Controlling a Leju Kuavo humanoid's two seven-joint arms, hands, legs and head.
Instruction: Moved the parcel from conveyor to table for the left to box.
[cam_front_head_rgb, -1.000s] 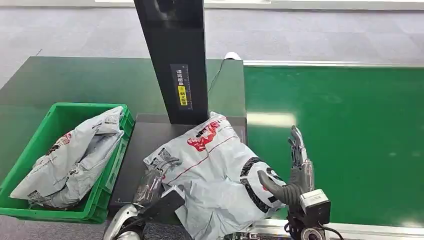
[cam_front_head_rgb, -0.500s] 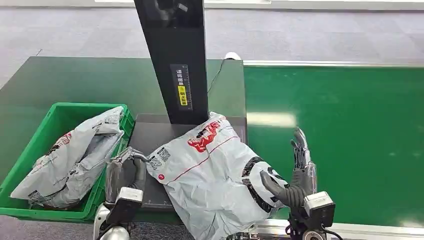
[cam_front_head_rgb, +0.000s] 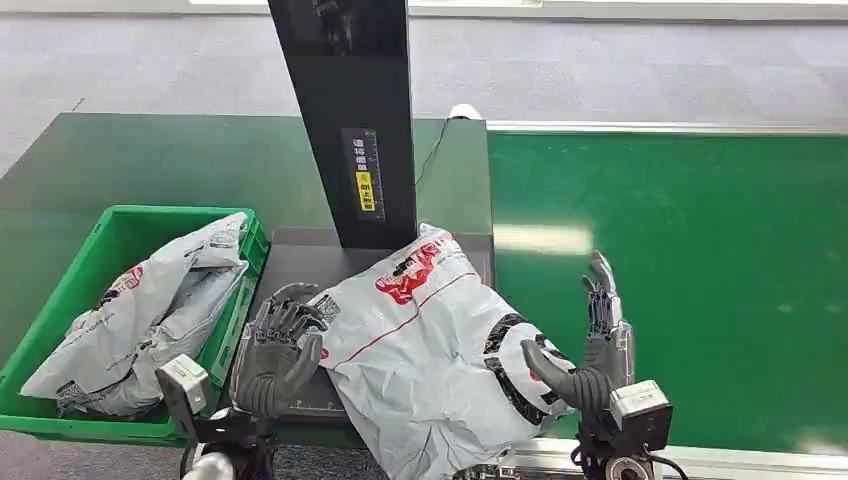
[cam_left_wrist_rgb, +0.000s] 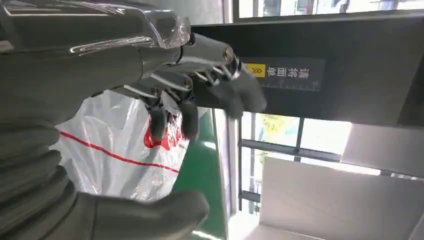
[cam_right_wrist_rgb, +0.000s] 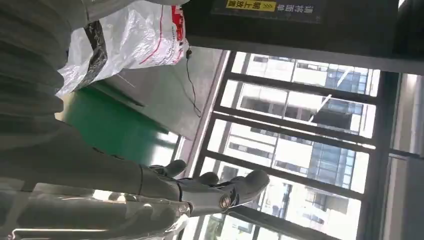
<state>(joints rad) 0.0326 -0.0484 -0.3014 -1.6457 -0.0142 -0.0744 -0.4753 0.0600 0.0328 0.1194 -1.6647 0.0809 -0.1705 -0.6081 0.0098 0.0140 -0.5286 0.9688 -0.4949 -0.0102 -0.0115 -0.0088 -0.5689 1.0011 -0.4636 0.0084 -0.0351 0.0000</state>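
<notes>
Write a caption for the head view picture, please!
Robot's left hand and right hand flank a grey parcel beside a green crate.

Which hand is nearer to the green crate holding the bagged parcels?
Left. The left hand sits just beside the green crate, between it and the parcel on the table. The right hand is on the parcel's far side, by the conveyor.
</notes>
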